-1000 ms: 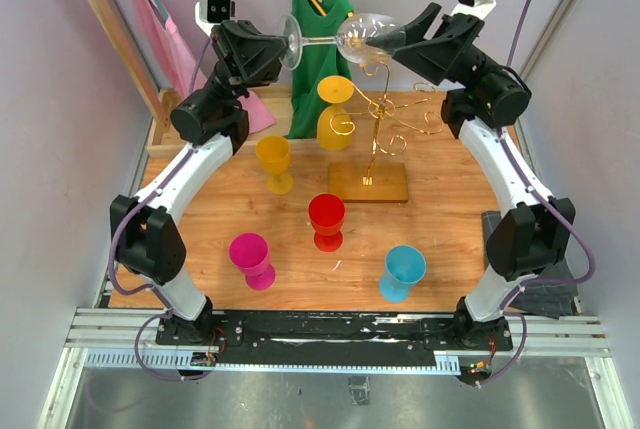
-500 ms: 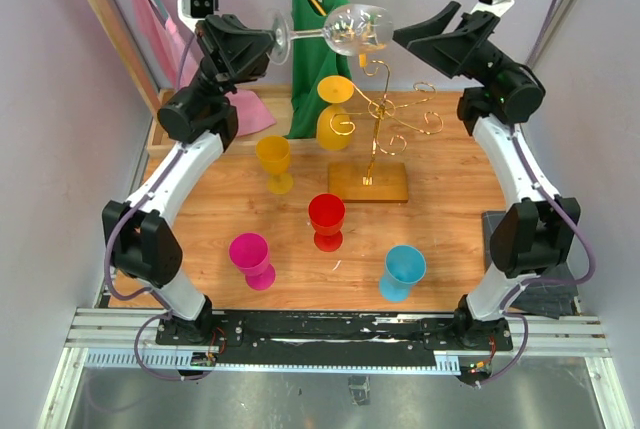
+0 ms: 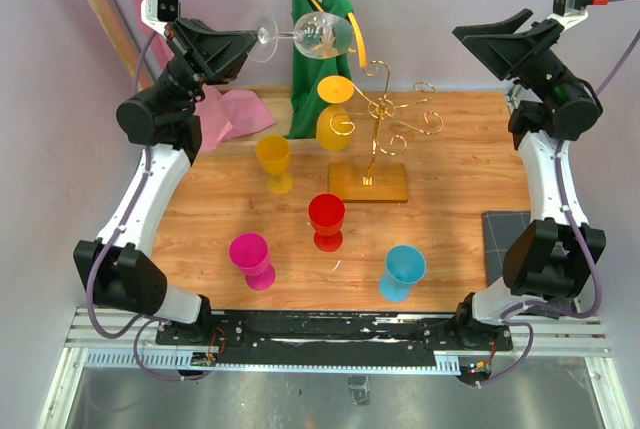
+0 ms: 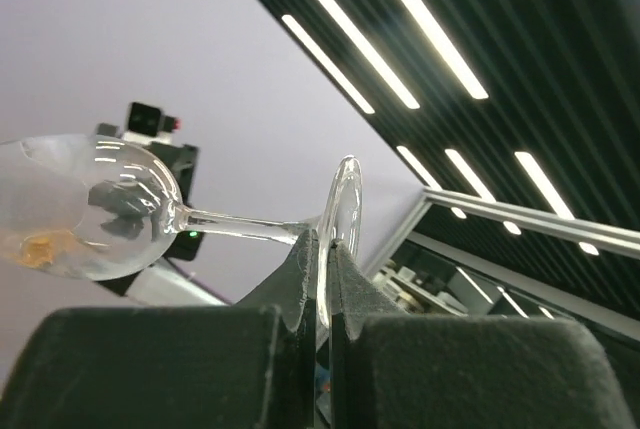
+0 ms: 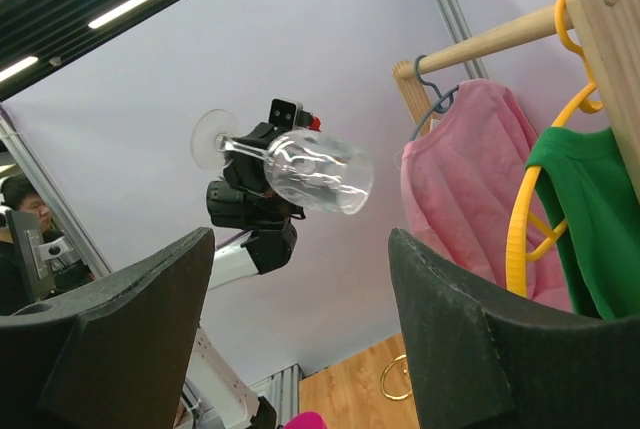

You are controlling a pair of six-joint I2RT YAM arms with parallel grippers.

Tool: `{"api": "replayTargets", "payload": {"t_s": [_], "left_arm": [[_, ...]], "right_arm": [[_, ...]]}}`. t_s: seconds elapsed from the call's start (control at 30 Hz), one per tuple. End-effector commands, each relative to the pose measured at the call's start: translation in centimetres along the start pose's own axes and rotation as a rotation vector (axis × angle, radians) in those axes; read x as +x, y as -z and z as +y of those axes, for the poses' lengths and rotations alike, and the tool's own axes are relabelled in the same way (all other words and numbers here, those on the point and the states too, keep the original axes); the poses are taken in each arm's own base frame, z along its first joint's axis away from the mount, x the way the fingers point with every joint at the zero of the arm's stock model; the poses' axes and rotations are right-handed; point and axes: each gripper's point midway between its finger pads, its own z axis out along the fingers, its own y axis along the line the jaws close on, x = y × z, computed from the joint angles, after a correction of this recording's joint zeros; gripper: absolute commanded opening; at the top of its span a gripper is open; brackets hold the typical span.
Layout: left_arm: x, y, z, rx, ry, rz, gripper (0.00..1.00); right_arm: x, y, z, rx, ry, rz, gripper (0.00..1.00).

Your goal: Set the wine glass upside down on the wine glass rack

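your left gripper (image 3: 252, 37) pinches the glass (image 3: 322, 34) by its foot, held sideways, high up, left of the rack (image 3: 375, 119) and clear of it. right gripper (image 3: 492, 29) gapes empty, well apart. left wrist view crops the bowl.

The wine glass (image 4: 100, 209) is cropped at its bowl.

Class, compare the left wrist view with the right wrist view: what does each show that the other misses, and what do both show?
Only the left wrist view: the left gripper up close, pinching the wine glass by its foot, edge-on. Only the right wrist view: the open right gripper up close, the pink garment, the green garment on a yellow hanger, and the wooden frame. Both: the glass lying sideways in the left gripper, and ceiling light strips.
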Motion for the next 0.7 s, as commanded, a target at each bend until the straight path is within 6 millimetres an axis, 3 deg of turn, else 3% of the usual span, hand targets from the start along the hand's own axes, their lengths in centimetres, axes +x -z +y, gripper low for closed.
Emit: {"api": "replayTargets", "payload": {"t_s": [0.0,0.43,0.67], "left_arm": [[-0.5,0.9,2.0,-0.180,-0.092,-0.013,0.00],[-2.7,4.9,6.7,-0.539,-0.210,-0.148,0.00],[-1.8,8.1,8.9,-0.697,-0.184,-0.185,0.00]], "right_arm": [[-0.3,0.0,1.7,-0.010,0.079,0.011,0.72],[-0.6,-0.4,2.2,0.035,0.117,0.021,0.72],[-0.9,-0.6,2.4,0.054,0.134,0.016,0.73]]}}
